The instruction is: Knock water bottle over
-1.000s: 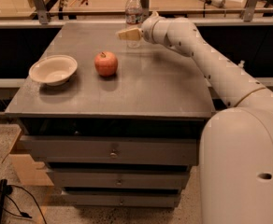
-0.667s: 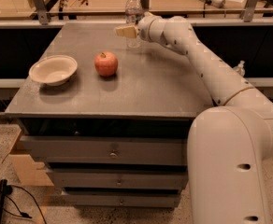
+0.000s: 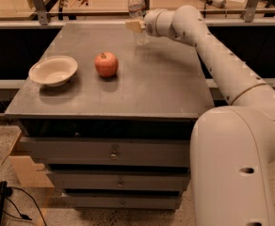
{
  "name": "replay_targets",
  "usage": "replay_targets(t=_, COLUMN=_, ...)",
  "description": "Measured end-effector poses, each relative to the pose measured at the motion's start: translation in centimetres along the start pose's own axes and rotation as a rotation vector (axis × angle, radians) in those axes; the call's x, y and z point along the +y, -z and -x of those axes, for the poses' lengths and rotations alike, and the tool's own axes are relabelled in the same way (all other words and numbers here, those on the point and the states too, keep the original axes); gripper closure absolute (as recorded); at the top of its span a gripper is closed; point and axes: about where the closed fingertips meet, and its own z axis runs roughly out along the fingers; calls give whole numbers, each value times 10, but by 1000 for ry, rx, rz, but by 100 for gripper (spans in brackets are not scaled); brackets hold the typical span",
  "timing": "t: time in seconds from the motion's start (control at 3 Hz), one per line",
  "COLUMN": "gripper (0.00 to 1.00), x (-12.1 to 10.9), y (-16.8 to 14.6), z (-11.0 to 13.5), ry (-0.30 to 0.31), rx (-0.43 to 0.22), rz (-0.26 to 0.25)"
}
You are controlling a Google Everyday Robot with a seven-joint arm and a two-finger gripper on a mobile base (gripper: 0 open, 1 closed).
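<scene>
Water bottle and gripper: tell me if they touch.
Cannot tell. The camera view shows the gripper overlapping the slightly tilted water bottle at the table's far edge; depth is unclear.

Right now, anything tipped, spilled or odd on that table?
The water bottle is slightly tilted at the far edge of the table, with the tool at its side. The bowl sits upright, the apple beside it. No spill visible.

Red apple [image 3: 106, 64] near white bowl [image 3: 53, 70] on grey table [image 3: 147, 91], drawers [image 3: 81, 150] beneath
</scene>
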Motion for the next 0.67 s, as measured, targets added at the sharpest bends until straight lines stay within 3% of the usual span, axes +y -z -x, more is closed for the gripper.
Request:
replay_targets(t=0.33, gripper=87, x=1, y=27, z=22, ry=62, rx=87, rz=46)
replay_targets(t=0.67, gripper=100, x=-2, y=49, z=31, ry=107, rx=195, rz=86)
